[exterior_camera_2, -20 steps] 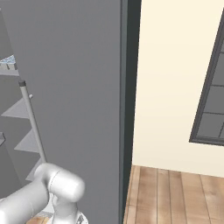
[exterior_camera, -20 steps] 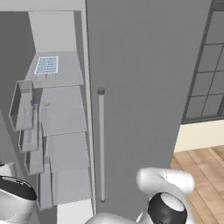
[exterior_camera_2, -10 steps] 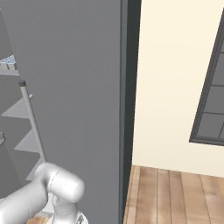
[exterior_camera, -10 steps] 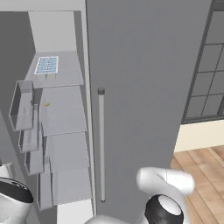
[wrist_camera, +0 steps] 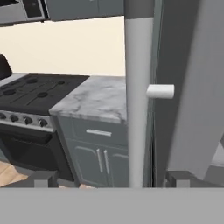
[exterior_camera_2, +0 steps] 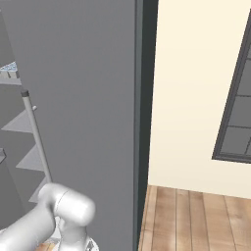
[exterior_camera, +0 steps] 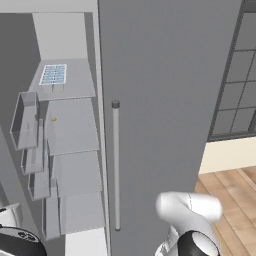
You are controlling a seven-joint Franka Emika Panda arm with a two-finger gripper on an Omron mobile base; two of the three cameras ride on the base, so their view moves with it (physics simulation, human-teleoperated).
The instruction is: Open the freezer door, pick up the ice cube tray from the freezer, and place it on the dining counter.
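The freezer (exterior_camera: 70, 130) stands open, white inside with pale grey shelves. The light blue ice cube tray (exterior_camera: 53, 74) lies flat on its top shelf. The freezer door is swung out to the left, and its grey bins (exterior_camera: 26, 120) face the shelves. In the hand view my gripper (wrist_camera: 111, 179) is open. The door's vertical silver bar handle (wrist_camera: 139, 87) stands between the spread fingertips (wrist_camera: 43, 179), touching neither. The door's grey outer face (wrist_camera: 192, 87) is just right of the handle. The dining counter is out of view.
The plain grey door (exterior_camera: 165, 100) with its own bar handle (exterior_camera: 116, 165) stands shut right of the freezer. A window (exterior_camera: 240, 65) and wood floor (exterior_camera_2: 196, 215) lie further right. Behind the handle are a black stove (wrist_camera: 35, 96) and a small marble counter (wrist_camera: 98, 98).
My hand at the lower left of the left base view has sunk slightly. The door, shelves and tray have not moved.
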